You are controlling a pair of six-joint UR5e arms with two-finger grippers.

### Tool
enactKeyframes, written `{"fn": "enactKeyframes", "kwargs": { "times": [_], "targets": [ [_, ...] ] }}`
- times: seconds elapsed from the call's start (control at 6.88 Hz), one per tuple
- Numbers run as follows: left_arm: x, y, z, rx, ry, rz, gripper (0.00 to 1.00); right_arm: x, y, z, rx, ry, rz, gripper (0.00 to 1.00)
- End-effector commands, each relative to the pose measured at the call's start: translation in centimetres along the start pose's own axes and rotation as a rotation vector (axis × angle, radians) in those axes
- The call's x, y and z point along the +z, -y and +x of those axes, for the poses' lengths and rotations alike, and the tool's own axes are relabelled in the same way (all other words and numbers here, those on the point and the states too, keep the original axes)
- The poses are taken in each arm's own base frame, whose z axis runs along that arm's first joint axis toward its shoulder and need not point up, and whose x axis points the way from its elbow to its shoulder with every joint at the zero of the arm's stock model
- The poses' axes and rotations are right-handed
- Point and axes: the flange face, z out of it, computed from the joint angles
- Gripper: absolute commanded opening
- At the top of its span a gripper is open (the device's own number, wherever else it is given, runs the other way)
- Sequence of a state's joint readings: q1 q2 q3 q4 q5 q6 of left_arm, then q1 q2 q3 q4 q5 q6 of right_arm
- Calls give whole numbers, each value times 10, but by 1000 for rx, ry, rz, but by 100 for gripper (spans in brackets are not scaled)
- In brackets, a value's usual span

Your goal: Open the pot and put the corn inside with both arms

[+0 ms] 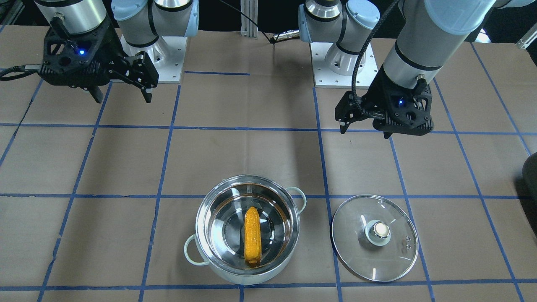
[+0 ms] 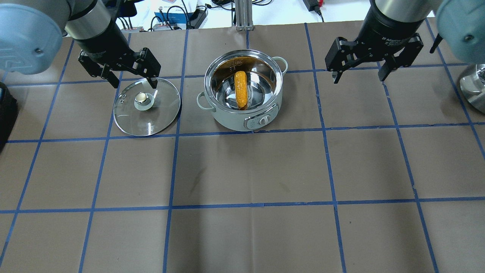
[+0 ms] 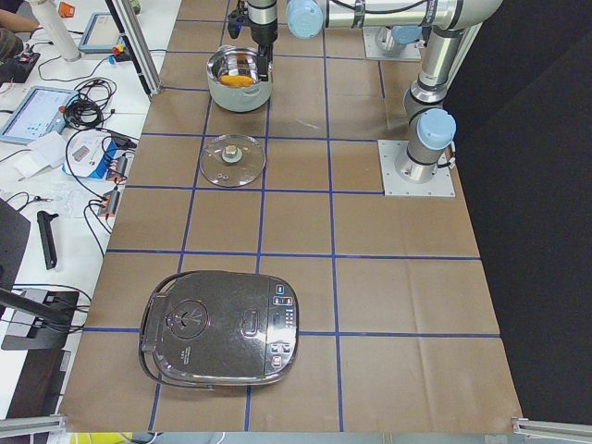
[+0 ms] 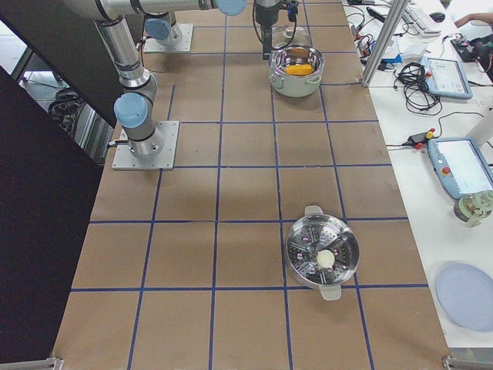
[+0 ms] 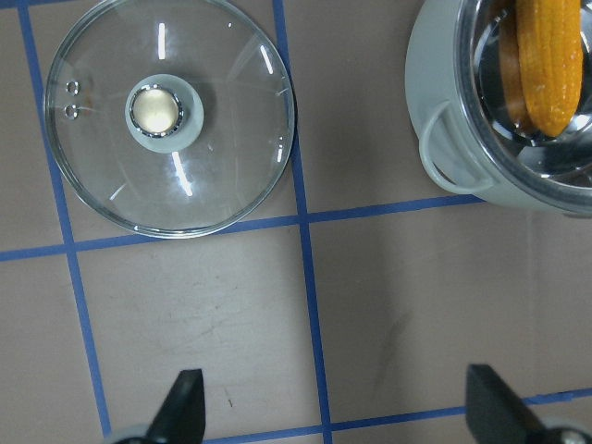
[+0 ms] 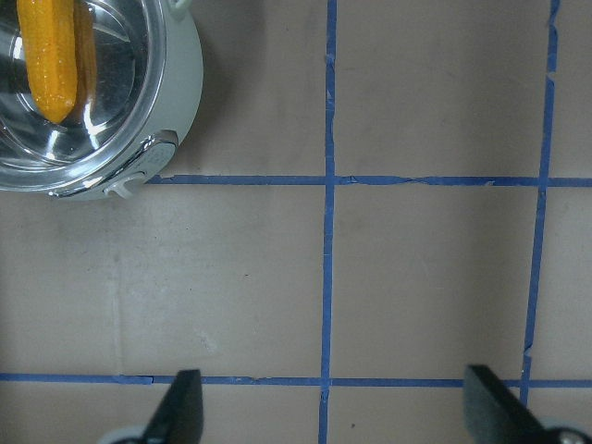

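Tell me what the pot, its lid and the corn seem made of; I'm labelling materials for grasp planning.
Pot: mirror-bright inside with reflections, likely polished stainless steel; outer wall matte pale, painted metal or plastic, unclear. Lid: clear glass, the brown table shows through, with a shiny metal-looking knob. Corn: bumpy yellow-orange with slight sheen, possibly plastic; cannot confirm.

Brown paper-covered table (image 2: 250, 170) gridded in blue tape, flat glass lid (image 2: 146, 107) lying knob-up on it, dark rice cooker (image 3: 222, 328) closed at one end, steel steamer pan (image 4: 323, 257) with perforated insert at the other, pale blue plate (image 4: 466, 297) and teach pendant (image 4: 461, 166) on the side bench.
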State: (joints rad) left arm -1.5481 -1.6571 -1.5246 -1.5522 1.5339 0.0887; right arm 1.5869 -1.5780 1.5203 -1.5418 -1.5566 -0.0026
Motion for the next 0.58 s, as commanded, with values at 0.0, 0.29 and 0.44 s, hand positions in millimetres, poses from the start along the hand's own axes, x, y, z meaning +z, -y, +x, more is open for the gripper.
{"fn": "enactKeyframes", "kwargs": {
  "times": [0.0, 0.29, 0.44],
  "targets": [
    [-6, -18, 2, -56, -1, -18, 100, 1, 1, 0, -1, -3, -1, 100],
    [-8, -19, 2, -56, 2, -14, 100, 0, 0, 0, -3, -3, 0, 100],
    [-8, -19, 2, -56, 2, -14, 100, 1, 0, 0, -3, -3, -1, 100]
  ]
}}
